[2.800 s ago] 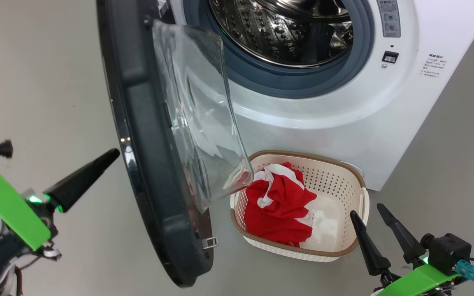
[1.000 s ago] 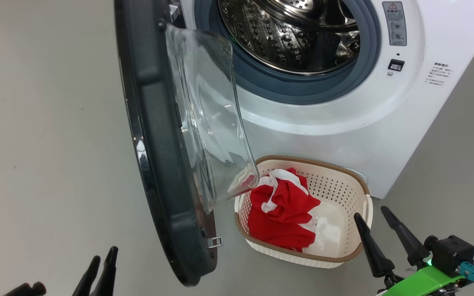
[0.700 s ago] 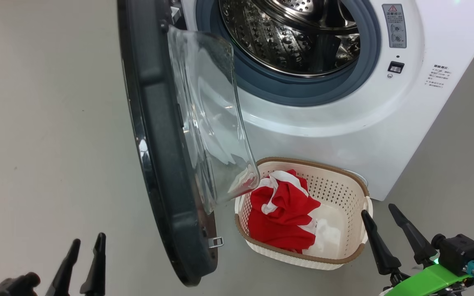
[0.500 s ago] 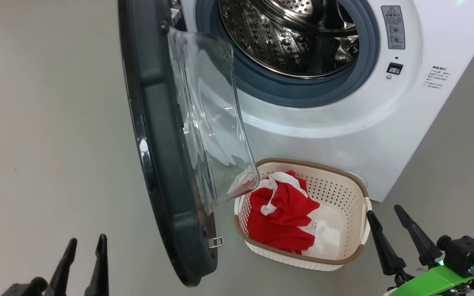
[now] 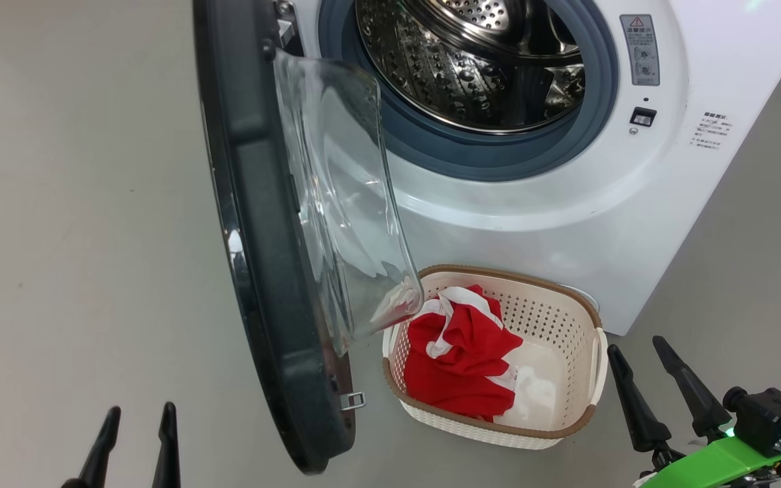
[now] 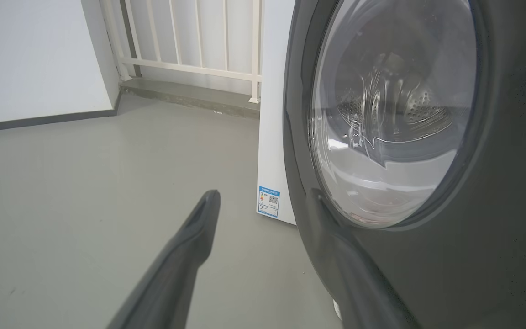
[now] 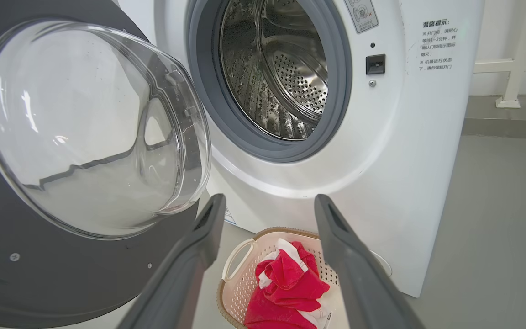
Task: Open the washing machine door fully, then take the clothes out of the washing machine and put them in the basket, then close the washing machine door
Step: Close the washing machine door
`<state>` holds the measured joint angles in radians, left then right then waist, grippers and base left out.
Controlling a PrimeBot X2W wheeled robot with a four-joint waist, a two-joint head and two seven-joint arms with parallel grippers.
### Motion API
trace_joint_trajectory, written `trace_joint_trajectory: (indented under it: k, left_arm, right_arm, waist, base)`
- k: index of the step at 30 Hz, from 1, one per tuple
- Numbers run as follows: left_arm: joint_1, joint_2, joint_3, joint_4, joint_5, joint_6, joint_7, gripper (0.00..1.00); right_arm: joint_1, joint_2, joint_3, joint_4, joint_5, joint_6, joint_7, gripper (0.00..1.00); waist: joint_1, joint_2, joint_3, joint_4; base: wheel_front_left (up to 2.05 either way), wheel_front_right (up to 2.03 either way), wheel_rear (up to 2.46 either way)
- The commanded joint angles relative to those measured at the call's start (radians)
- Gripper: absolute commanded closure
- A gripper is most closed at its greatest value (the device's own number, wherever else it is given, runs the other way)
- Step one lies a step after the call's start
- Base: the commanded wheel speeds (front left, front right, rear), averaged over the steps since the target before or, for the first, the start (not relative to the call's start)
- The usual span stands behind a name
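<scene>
Lowered since the earlier frame, the left tool (image 5: 142,410) now stands wide and empty at bottom left, on the outer side of the open door (image 5: 255,237) and nearer it than the wide, empty right tool (image 5: 634,344) beside the basket (image 5: 506,272) holding the clothes (image 5: 458,369).

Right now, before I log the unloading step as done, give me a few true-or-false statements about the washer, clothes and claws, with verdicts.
1. The washer door stands open. True.
2. What shows of the drum is empty. True.
3. The red clothes lie in the drum. False: they are in the basket.
4. The right claw grips the basket. False: it is open beside the basket, holding nothing.
5. The left claw is open. True.
</scene>
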<state>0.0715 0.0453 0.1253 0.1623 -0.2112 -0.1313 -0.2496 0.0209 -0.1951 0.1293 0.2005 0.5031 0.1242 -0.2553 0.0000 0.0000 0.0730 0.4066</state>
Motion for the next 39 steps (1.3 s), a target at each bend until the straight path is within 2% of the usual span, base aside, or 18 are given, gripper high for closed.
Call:
trace_joint_trajectory:
  k: [1,20,25,27,28,29,30,32,33,35,39]
  left_arm:
    - [-0.006,0.008,0.032,-0.018,0.007,0.001,-0.012,0.0]
    - [-0.02,0.005,0.036,-0.026,-0.019,0.001,-0.012,0.0]
    - [-0.034,0.005,0.042,-0.046,-0.077,0.001,-0.012,0.0]
    - [-0.051,0.005,0.039,-0.062,-0.146,0.001,-0.012,0.01]
    - [-0.057,0.005,0.04,-0.068,-0.17,0.001,-0.012,0.13]
    - [-0.064,0.005,0.038,-0.073,-0.196,0.001,-0.012,0.4]
    - [-0.071,0.006,0.037,-0.08,-0.216,0.001,-0.012,0.56]
    - [-0.082,0.015,0.027,-0.089,-0.269,0.001,-0.012,0.83]
    - [-0.089,0.023,0.019,-0.091,-0.306,0.001,-0.012,1.0]
    - [-0.101,0.038,0.001,-0.09,-0.407,0.001,-0.012,1.0]
    - [-0.124,0.088,-0.044,-0.104,-0.678,0.001,-0.012,1.0]
  right_arm:
    - [0.003,-0.013,0.011,-0.027,0.006,0.007,-0.006,0.0]
    - [0.004,-0.009,0.004,-0.027,0.003,0.007,-0.006,0.0]
    - [0.004,-0.009,0.005,-0.028,0.003,0.007,-0.006,0.0]
    - [0.002,-0.009,0.006,-0.027,0.004,0.007,-0.006,0.0]
    - [0.001,-0.009,0.007,-0.027,0.004,0.007,-0.006,0.0]
    - [-0.001,-0.009,0.008,-0.026,0.004,0.007,-0.006,0.0]
    - [-0.002,-0.009,0.008,-0.026,0.004,0.007,-0.006,0.0]
    - [-0.003,-0.007,0.009,-0.025,0.003,0.007,-0.006,0.0]
    - [-0.003,-0.007,0.009,-0.025,0.003,0.007,-0.006,0.0]
    - [-0.004,-0.005,0.01,-0.024,0.003,0.007,-0.006,0.0]
    - [-0.005,-0.001,0.013,-0.023,0.003,0.007,-0.006,0.0]
  waist:
    - [0.0,0.0,0.001,0.0]
    - [0.0,0.0,0.004,0.002]
    - [0.0,0.0,0.003,0.003]
    - [0.0,0.0,0.005,0.004]
    - [0.0,0.0,0.006,0.004]
    - [0.0,0.0,0.006,0.004]
    - [0.0,0.0,0.006,0.003]
    - [0.0,0.0,0.007,0.001]
    - [0.0,0.0,0.007,-0.001]
    - [0.0,0.0,0.007,-0.004]
    - [0.0,0.0,0.008,-0.012]
  base:
    - [0.0,0.0,0.0]
    - [0.0,0.0,0.0]
    - [0.0,0.0,0.0]
    - [0.0,0.0,0.0]
    - [0.0,0.0,0.0]
    - [0.0,0.0,0.0]
    - [0.0,0.0,0.0]
    - [0.0,0.0,0.0]
    - [0.0,0.0,0.0]
    - [0.0,0.0,0.0]
    - [0.0,0.0,0.0]
